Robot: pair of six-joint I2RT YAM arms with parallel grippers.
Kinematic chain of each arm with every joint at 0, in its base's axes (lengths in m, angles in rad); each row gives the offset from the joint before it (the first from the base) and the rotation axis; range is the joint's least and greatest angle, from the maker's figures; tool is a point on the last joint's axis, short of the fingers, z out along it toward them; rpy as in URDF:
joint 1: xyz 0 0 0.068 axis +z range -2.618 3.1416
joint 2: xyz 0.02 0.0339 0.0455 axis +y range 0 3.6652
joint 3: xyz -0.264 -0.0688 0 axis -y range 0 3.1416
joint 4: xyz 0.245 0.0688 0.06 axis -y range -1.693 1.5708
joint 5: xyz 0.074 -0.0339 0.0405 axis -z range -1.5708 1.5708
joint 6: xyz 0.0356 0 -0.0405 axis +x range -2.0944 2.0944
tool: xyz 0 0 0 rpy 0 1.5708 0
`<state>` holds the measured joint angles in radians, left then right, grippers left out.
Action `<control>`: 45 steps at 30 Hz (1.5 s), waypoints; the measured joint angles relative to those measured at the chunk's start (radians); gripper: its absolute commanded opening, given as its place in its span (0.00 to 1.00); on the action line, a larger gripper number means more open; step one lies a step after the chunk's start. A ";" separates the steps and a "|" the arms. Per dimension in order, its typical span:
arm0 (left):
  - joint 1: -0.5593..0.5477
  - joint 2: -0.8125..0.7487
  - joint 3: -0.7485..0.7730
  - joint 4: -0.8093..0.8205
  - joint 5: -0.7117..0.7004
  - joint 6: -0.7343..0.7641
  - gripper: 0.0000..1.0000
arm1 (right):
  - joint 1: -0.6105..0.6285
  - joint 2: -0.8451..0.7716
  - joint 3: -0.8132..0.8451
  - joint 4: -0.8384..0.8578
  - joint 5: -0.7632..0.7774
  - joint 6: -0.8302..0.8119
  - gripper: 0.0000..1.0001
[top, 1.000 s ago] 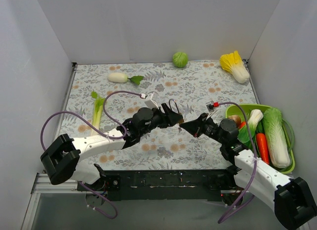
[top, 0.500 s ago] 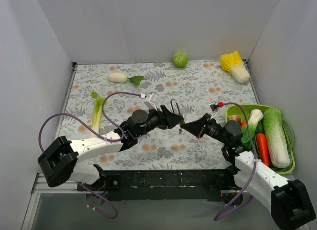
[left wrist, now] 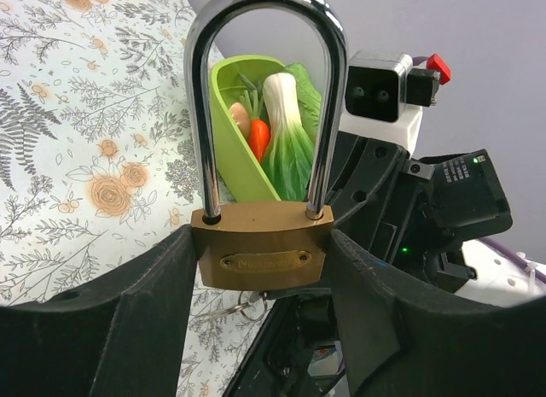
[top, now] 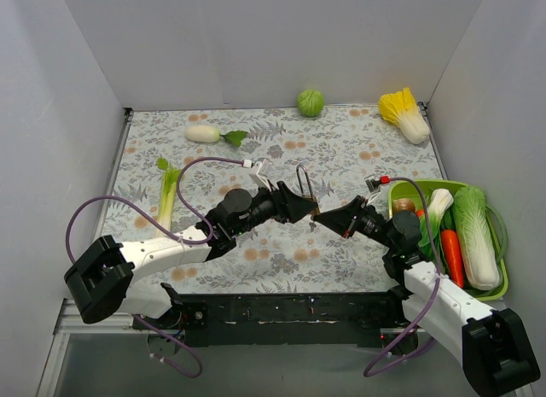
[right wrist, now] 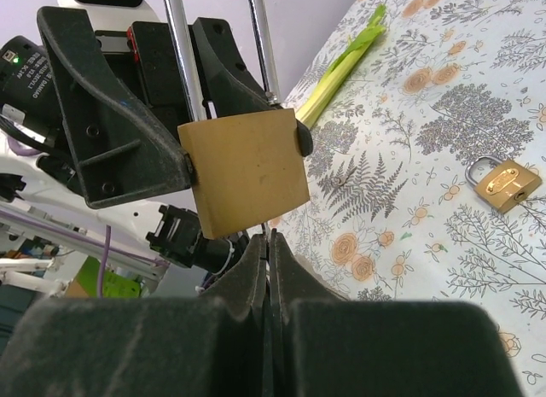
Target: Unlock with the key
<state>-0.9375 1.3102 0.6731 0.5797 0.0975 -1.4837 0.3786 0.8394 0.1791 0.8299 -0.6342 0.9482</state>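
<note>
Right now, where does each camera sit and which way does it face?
Top: above and behind the robot, looking down on the table; left arm, right arm show.
Left wrist: looks past the left gripper and padlock toward the right arm and basket.
Right wrist: looks over the shut right gripper and key, up at the padlock.
Shared: padlock, in both wrist views.

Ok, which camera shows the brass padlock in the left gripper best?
Left wrist view: the brass padlock is whole, steel shackle included, gripped by the left gripper. Right wrist crops the shackle; top view shows it tiny.
</note>
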 measured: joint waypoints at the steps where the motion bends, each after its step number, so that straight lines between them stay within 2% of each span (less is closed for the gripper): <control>1: 0.000 -0.002 0.000 -0.003 -0.001 0.000 0.00 | -0.001 -0.001 0.000 -0.001 -0.001 -0.005 0.01; 3: 0.000 -0.005 0.000 -0.019 -0.005 -0.001 0.00 | -0.002 -0.008 0.002 -0.024 -0.001 -0.024 0.01; 6: -0.001 -0.011 0.003 -0.062 -0.016 -0.007 0.00 | -0.002 -0.035 0.027 -0.124 -0.002 -0.094 0.25; 7: -0.002 -0.013 0.008 -0.080 -0.020 -0.008 0.00 | -0.002 -0.046 0.042 -0.169 0.003 -0.124 0.37; 10: 0.003 -0.024 0.021 -0.126 -0.006 -0.015 0.00 | -0.005 -0.071 0.067 -0.270 0.031 -0.196 0.51; 20: 0.162 -0.051 0.032 -0.228 0.201 -0.034 0.00 | -0.019 -0.164 0.075 -0.442 0.116 -0.330 0.61; 22: 0.196 -0.050 0.039 -0.243 0.252 -0.023 0.00 | -0.022 -0.183 0.076 -0.480 0.126 -0.362 0.66; 28: 0.255 -0.039 0.080 -0.287 0.475 0.069 0.00 | -0.023 -0.206 0.176 -0.605 0.122 -0.489 0.71; 34: 0.256 -0.037 0.100 -0.323 0.748 0.169 0.00 | -0.026 -0.088 0.398 -0.602 -0.019 -0.599 0.71; 37: 0.259 -0.037 0.100 -0.339 0.842 0.193 0.00 | -0.026 -0.037 0.471 -0.579 -0.099 -0.639 0.71; 45: 0.262 -0.038 0.085 -0.281 1.027 0.188 0.00 | -0.025 0.075 0.533 -0.550 -0.262 -0.708 0.70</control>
<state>-0.6758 1.2724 0.7586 0.2985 1.1248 -1.2953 0.3538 0.9142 0.7124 0.2798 -0.8967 0.2398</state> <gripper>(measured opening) 0.559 0.708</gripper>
